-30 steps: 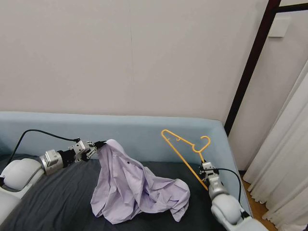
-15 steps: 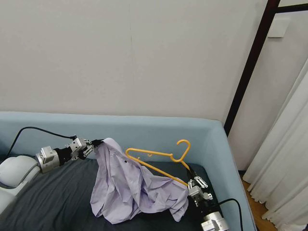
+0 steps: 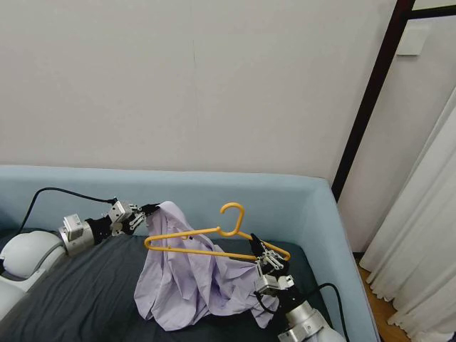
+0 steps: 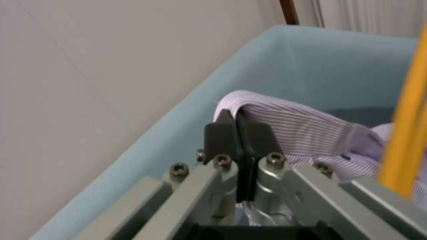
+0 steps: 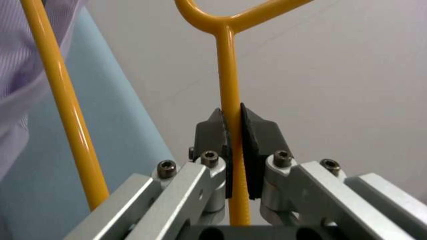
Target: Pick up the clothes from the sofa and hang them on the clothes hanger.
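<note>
Head view puts the left gripper (image 3: 148, 210) at middle left, jaws closed on the collar of the purple shirt (image 3: 192, 281), whose bulk slumps on the sofa (image 3: 235, 192) seat at lower centre. The right gripper (image 3: 262, 255), just right of lower centre, pinches the orange hanger (image 3: 182, 235) tight, its bar lying level across the shirt's top. Threading seems in hand; next the hanger's free tip probably needs steering into the raised collar opening.
</note>
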